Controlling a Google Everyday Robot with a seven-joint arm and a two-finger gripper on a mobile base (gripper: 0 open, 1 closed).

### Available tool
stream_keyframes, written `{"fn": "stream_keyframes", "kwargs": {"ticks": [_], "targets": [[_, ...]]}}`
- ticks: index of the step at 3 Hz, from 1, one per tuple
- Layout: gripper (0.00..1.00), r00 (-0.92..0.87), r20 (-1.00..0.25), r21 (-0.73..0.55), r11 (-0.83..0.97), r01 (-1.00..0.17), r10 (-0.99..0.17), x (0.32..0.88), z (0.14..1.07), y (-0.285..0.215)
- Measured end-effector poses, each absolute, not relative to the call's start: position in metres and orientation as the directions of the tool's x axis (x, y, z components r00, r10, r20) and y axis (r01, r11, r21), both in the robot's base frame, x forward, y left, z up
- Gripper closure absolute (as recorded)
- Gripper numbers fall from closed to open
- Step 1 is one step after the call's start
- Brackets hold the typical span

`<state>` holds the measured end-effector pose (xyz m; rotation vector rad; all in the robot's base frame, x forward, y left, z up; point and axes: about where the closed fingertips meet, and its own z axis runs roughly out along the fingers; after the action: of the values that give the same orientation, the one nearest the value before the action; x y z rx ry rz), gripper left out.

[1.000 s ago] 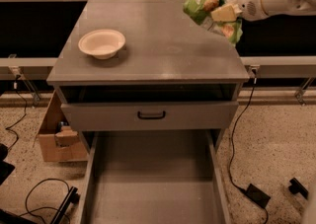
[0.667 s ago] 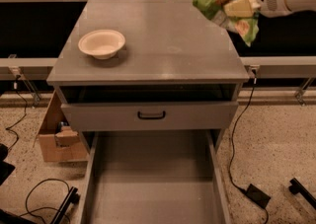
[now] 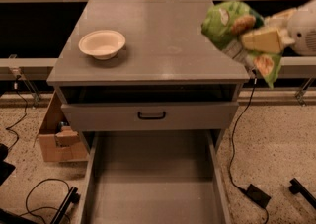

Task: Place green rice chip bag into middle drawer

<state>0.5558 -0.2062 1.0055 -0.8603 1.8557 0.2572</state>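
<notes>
Looking nearest first, you see the middle drawer (image 3: 153, 188) pulled out at the bottom, its flat grey floor showing between thin side walls. Above it sits 1 shut drawer front (image 3: 108, 117) with a black handle (image 3: 151, 115). On the cabinet top (image 3: 168, 35), a cream bowl (image 3: 102, 44) stands upright toward the left. At the right edge, the gripper (image 3: 257, 40) pinches the green rice chip bag (image 3: 223, 20), held in the air over the top's right corner, well apart from the drawer.
</notes>
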Motion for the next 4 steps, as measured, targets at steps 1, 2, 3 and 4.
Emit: {"fn": "stream_keyframes", "kwargs": {"ticks": [1, 2, 3, 4], "targets": [[1.00, -0.332, -0.868, -0.057, 0.737, -0.674, -0.370, 0.488, 0.940, -0.219], [1.00, -0.458, -0.846, 0.105, 0.757, -0.644, -0.272, 0.435, 0.860, -0.249], [1.00, -0.542, -0.817, 0.239, 0.740, -0.629, -0.197, 0.428, 0.785, -0.263], [1.00, -0.606, -0.776, 0.347, 0.684, -0.642, -0.175, 0.460, 0.705, -0.257]]}}
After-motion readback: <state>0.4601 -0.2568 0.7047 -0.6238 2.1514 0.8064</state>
